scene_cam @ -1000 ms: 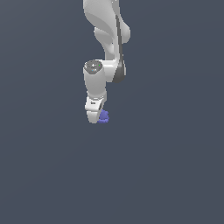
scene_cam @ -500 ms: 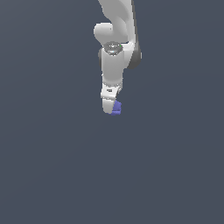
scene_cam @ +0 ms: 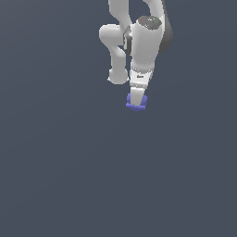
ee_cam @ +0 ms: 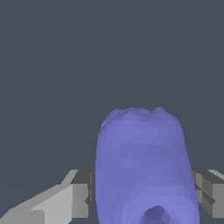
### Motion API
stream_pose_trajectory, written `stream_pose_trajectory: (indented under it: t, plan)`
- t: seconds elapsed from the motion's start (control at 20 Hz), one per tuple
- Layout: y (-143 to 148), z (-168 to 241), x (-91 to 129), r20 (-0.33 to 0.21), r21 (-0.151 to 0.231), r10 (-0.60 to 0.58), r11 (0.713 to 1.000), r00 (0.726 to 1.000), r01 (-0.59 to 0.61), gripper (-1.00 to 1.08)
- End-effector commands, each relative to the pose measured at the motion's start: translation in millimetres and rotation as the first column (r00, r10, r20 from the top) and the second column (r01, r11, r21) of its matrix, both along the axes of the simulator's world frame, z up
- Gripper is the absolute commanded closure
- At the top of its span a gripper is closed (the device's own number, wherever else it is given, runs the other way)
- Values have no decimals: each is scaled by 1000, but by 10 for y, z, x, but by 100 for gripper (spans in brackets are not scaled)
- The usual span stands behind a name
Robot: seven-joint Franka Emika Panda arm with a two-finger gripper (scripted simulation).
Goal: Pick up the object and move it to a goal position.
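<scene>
The object is a small blue-violet lumpy blob (scene_cam: 136, 103) held at the tip of my white gripper (scene_cam: 136, 100) in the upper middle of the exterior view. The arm reaches down from above and the gripper points downward. In the wrist view the blob (ee_cam: 142, 166) fills the space between the two grey fingers (ee_cam: 81, 192), which press on its sides. The gripper is shut on the blob. The blob hangs in the gripper with nothing shown under it but the flat grey ground.
A plain dark grey surface (scene_cam: 69, 176) fills both views. No other objects, containers or markers show.
The arm has moved toward the exterior view's right and upward, carrying the blob with it. The gripper stays shut on the blob.
</scene>
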State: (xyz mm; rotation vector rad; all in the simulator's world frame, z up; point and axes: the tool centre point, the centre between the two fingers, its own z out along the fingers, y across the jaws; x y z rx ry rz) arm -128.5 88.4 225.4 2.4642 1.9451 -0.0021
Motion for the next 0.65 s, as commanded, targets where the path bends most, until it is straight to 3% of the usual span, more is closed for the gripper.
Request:
stream_pose_trajectory:
  t: [0.0,0.3,0.6]
  plan:
    - [170,142,-33,-1,1,-1,1000,1000,1,108]
    - [419,347,-66,-1,2,-2,1000,1000,2,108]
    - [462,381,-55,0,2,-2,1000,1000,2,108]
